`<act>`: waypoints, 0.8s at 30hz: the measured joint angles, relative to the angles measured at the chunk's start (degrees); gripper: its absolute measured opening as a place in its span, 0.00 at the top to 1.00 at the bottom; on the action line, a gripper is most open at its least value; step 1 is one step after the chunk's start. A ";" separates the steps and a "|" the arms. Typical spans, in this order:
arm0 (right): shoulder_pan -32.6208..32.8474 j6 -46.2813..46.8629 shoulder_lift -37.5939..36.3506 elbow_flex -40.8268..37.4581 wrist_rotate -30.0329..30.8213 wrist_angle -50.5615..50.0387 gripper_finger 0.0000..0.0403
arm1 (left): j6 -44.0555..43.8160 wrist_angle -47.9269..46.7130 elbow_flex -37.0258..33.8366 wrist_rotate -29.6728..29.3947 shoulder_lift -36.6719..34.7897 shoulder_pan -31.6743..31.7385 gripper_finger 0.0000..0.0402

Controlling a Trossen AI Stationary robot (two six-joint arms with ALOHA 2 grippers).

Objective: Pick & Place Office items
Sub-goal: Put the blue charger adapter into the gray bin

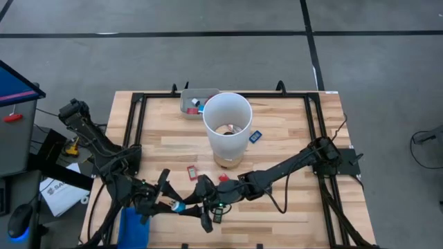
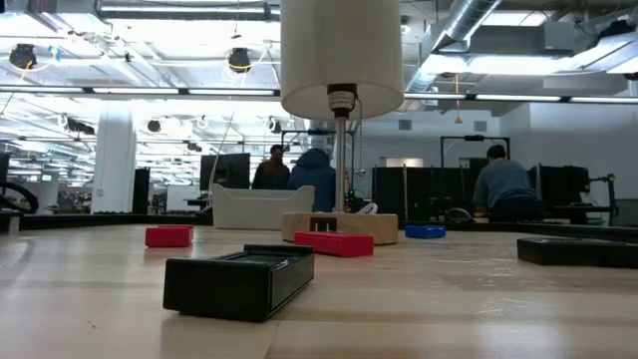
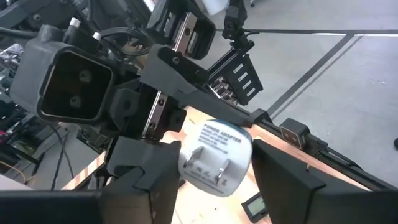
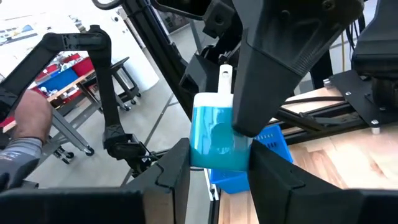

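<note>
A small power adapter, light blue on one face (image 4: 214, 140) and white with two prongs on the other (image 3: 214, 158), sits between my two grippers near the table's near edge, a light blue speck in the high view (image 1: 181, 207). My left gripper (image 1: 176, 205) and right gripper (image 1: 202, 204) meet there nose to nose, the right one shut on it, the left one still closing. Other office items lie flat on the table: two red pieces (image 1: 193, 171) (image 1: 223, 178), a blue one (image 1: 255, 136) and a black one (image 1: 217, 214). The low view shows no gripper. My left gripper is closing its two fingers (image 3: 149, 180) around the adapter, on the side walls of the white body (image 3: 186, 165), prong face toward the wrist camera. The adapter is lifted clear of the table. My right gripper pinches the same adapter from the opposite side, by the two side edges of its light blue body (image 4: 198, 152). One left-arm finger (image 4: 280, 68) overlaps the adapter's far part. The adapter stands upright in the hold, clear of the table.
The tall white cylinder (image 1: 226, 128) stands mid-table on a wooden block (image 2: 339, 227). A grey tray (image 1: 197, 102) with small pieces sits behind it. A blue tray (image 1: 135, 227) lies at the near left corner. People work at desks in the room beyond.
</note>
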 joint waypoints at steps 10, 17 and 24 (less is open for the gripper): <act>0.10 0.28 0.08 -0.02 -0.32 1.79 0.71 | 0.20 2.44 0.00 0.37 0.00 -0.01 0.63; 0.14 2.51 0.08 -0.05 3.37 6.02 0.57 | -2.25 3.63 0.00 -0.13 -0.11 -0.63 0.64; 0.97 10.19 -0.03 0.04 5.20 6.05 0.36 | -5.02 -2.21 -0.02 -3.08 -2.80 -1.57 0.64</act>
